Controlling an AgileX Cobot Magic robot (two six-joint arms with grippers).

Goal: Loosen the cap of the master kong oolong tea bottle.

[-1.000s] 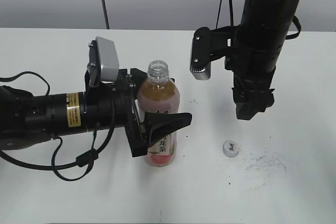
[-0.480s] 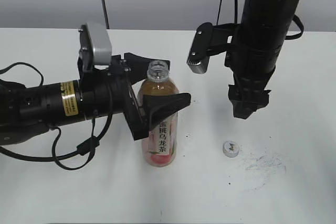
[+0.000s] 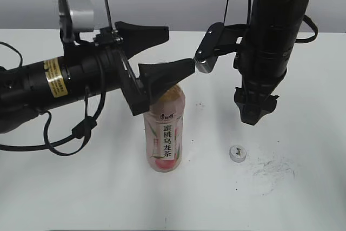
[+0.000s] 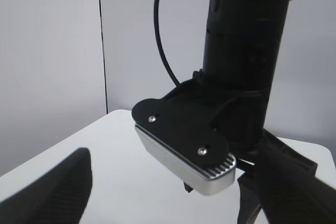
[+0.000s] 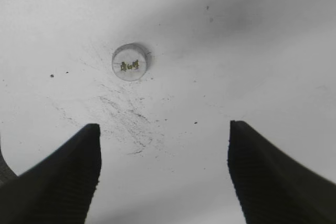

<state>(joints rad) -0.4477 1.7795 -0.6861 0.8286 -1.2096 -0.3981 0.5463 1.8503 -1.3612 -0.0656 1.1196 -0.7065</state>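
Note:
The master kong oolong tea bottle point(image 3: 165, 133) stands upright on the white table, uncapped; its neck is hidden behind my left gripper's near finger. The cap point(image 3: 237, 153) lies on the table to the bottle's right and also shows in the right wrist view point(image 5: 129, 62). My left gripper point(image 3: 172, 52) is open and empty, raised level with the bottle's top and apart from it. Its wrist view shows mostly the right arm, not the bottle. My right gripper point(image 3: 253, 116) points down, open and empty point(image 5: 163, 177), hovering above the table just behind the cap.
The right arm's silver wrist camera point(image 3: 204, 52) hangs close to my left gripper's tips and fills the left wrist view point(image 4: 184, 150). Dark scuff marks point(image 3: 273, 167) lie on the table right of the cap. A grey wall stands behind the table.
My left gripper, which was around the bottle's body, has risen and tilted up to the level of the bottle's top. The bottle stands on its own. The right arm has hardly moved.

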